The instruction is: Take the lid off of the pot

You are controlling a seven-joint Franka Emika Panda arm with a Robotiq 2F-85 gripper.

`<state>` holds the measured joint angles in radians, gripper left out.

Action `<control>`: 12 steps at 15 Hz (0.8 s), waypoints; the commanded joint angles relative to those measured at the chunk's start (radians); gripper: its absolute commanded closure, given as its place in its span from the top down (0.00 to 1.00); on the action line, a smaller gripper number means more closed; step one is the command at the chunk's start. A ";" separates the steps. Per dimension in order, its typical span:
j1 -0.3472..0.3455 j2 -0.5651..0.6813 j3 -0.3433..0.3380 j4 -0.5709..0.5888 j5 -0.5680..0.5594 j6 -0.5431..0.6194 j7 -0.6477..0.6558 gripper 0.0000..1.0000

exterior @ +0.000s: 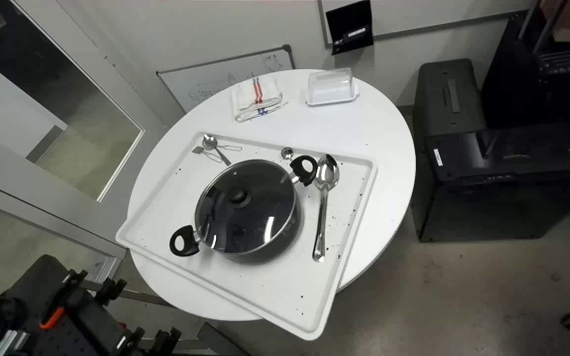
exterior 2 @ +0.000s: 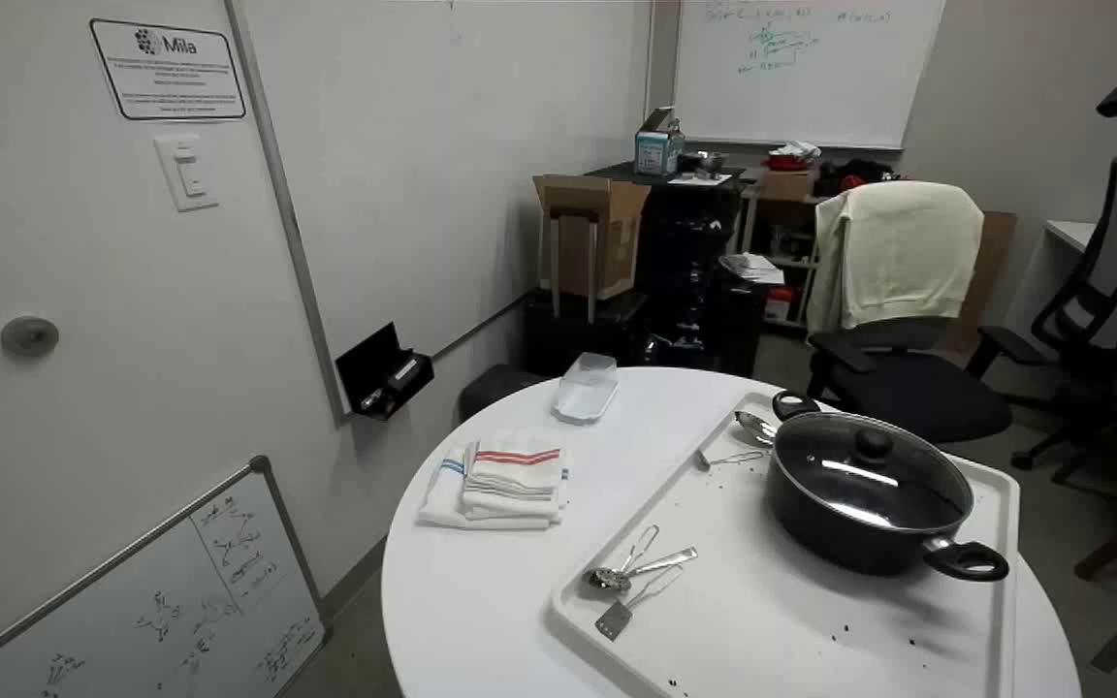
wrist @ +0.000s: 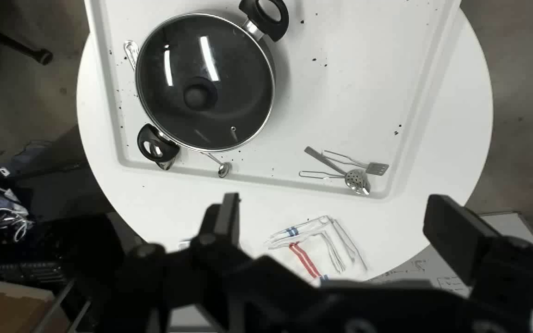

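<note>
The black pot (exterior: 287,241) stands upright on a white tray in both exterior views, with two black loop side handles. The clear-glass lid (exterior: 267,190) with a dark centre knob sits on the pot and covers it. In an exterior view the lid (exterior 2: 825,456) and pot wall (exterior 2: 825,523) show from the side. In the wrist view the lid (wrist: 243,88) is at the upper left, with a pot handle (wrist: 279,28) beside it. My gripper (wrist: 336,219) is wide open and empty in the wrist view, well off the pot. It is outside both exterior views.
The white tray (exterior: 275,301) also holds a large metal spoon (exterior: 322,212), a small ladle (exterior: 287,153) and several small utensils (exterior: 211,143). Folded towels (exterior: 258,96) and a clear-covered butter dish (exterior: 332,88) stand on the round table (exterior: 384,143). A wall and whiteboard stand behind.
</note>
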<state>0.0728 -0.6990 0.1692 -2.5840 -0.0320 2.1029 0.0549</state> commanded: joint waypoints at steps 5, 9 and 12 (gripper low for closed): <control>0.013 0.002 -0.011 0.003 -0.009 -0.003 0.008 1.00; 0.012 0.021 -0.023 0.008 -0.007 -0.006 -0.008 1.00; 0.007 0.073 -0.055 0.021 0.000 0.001 -0.039 1.00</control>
<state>0.0734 -0.6828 0.1531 -2.5841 -0.0320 2.1016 0.0488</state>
